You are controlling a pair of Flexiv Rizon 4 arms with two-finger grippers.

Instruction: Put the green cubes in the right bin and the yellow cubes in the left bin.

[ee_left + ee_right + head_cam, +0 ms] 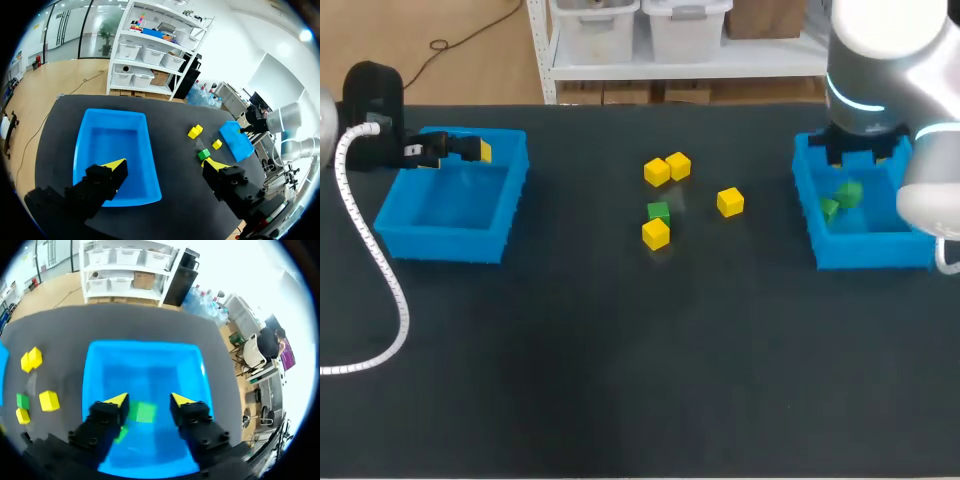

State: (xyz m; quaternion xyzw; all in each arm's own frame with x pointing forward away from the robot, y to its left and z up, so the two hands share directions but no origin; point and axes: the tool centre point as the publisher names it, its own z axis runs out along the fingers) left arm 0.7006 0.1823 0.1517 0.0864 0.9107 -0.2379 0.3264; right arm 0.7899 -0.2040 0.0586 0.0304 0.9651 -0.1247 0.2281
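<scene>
Several yellow cubes [657, 172] and one green cube [659, 211] lie mid-table; in the left wrist view the green cube [203, 154] is just ahead of one fingertip. My left gripper [470, 150] hangs over the back rim of the left blue bin [455, 240]. In its own view that gripper [164, 165] is wide open and holds nothing, above the bin [90, 150]. My right arm [865, 90] stands over the right blue bin [865, 250]. My right gripper [149, 401] is open, with a green cube [145, 411] loose below its fingers. A second green cube [120, 434] lies partly behind one finger.
The right bin [145, 360] holds two green cubes [848, 193]. The loose cubes are bunched between the bins, toward the table's far half. A white ribbed cable [370, 260] trails from my left arm across the table's left side.
</scene>
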